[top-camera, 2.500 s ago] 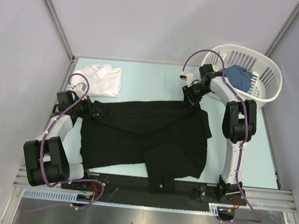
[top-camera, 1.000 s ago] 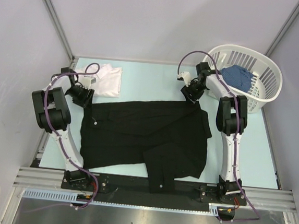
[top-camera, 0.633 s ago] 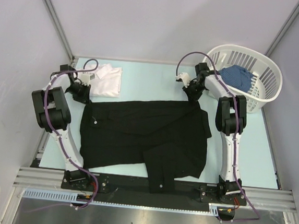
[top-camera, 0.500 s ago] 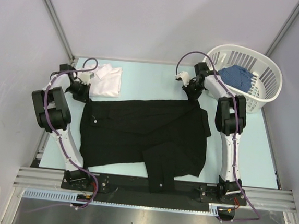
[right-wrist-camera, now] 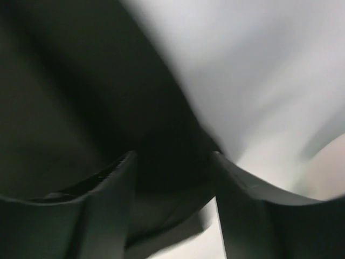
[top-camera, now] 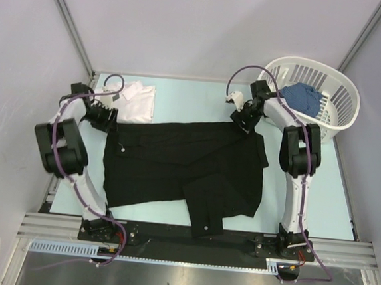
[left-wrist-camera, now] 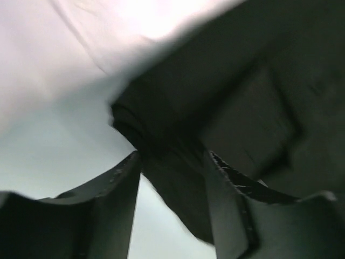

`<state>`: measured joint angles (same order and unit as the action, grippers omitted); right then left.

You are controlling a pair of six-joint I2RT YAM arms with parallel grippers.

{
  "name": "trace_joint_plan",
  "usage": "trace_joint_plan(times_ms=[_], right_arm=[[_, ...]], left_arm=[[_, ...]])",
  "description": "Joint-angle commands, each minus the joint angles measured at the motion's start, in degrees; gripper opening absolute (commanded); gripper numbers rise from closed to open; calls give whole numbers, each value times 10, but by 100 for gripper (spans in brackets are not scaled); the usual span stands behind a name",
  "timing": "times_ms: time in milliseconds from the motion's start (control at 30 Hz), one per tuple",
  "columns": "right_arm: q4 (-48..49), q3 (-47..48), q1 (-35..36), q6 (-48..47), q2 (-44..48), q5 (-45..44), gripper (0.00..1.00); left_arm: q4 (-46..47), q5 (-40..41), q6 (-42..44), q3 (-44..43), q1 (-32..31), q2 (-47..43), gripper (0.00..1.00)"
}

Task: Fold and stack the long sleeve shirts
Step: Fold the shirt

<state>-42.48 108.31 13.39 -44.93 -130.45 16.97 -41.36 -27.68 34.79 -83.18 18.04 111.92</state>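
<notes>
**Position of the work items**

- The black shirt lies spread on the desk, with one sleeve folded across its near right part.
- The left hand is at the far left corner of the black shirt. The right hand is at its far right corner.
- The white shirt lies folded at the far left of the desk, just beyond the left hand and beside the black shirt's far edge.

**Hand state**

- Left hand: the fingers stand spread. A rolled edge of black cloth lies in the gap between them, and bare desk shows below it.
- Right hand: the fingers stand spread. Black cloth fills the gap between them. This view is blurred, so contact with the cloth cannot be confirmed.

**Change against the earlier frames**

- Two and a half seconds ago the far left corner of the black shirt was bunched under the left hand. It now lies flat and square.
- The left arm has risen from its low, folded pose to reach over from the left edge.
- The far edge of the black shirt now runs straighter between the two hands than it did half a second ago.
- The white shirt has not moved.

**Count**

- Shirts: two, one black and one white.
- Hands: two.
- Basket: one, white and slatted, at the far right, holding one blue cloth.
</notes>
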Motion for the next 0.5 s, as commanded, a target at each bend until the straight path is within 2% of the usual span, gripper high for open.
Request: trace_joint_plan(times_ms=[0, 67, 100, 133, 167, 300, 333, 467], right_arm=[[-70, -62, 15, 5, 184, 90, 68], [-94, -104, 19, 5, 225, 112, 72], [-105, -118, 22, 3, 264, 140, 75], [-117, -152, 24, 0, 280, 153, 76], [-136, -171, 32, -2, 298, 170, 76], [-133, -298, 59, 8, 370, 174, 75], [-112, -344, 64, 25, 396, 179, 75], [-35, -415, 113, 73, 409, 159, 70]], left_arm=[[-55, -82, 101, 91, 4, -190, 61], [-78, -95, 157, 121, 4, -234, 66], [-111, -108, 178, 149, 3, -272, 77], [-129, -112, 200, 163, 3, -290, 78], [-156, -105, 240, 195, 2, -322, 85], [-193, -91, 294, 275, 1, -391, 83], [-207, -93, 313, 288, 0, -402, 82], [-233, -66, 352, 367, -19, -442, 74]])
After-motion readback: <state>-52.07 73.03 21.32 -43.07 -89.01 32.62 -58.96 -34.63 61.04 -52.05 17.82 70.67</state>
